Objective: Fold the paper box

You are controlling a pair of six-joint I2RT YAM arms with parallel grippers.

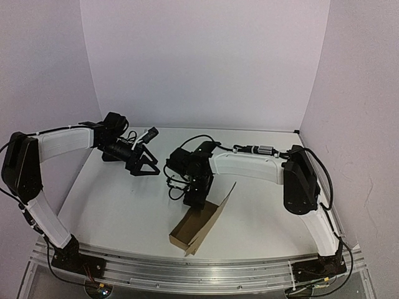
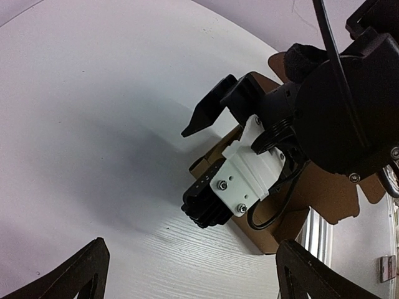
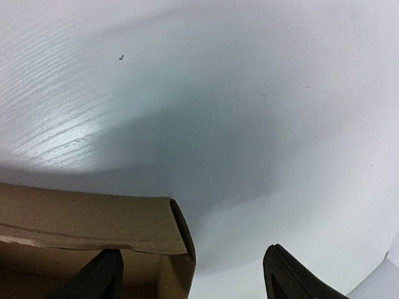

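The paper box (image 1: 198,228) is brown cardboard, partly formed, open on top, with its lid flap (image 1: 222,207) standing up on the right. It lies near the table's front edge. My right gripper (image 1: 192,199) hovers over the box's far end, open. In the right wrist view the right gripper (image 3: 193,279) straddles a box corner (image 3: 93,221): one finger (image 3: 100,275) is over the box's inside, the other (image 3: 293,274) is outside over bare table. My left gripper (image 1: 144,164) is open and empty, off to the far left; in its own view the left gripper (image 2: 193,277) faces the box (image 2: 324,193).
The white table (image 1: 124,205) is walled by white panels at the back and sides. A metal rail (image 1: 187,268) runs along the front edge just below the box. Cables hang around the right wrist (image 1: 174,184).
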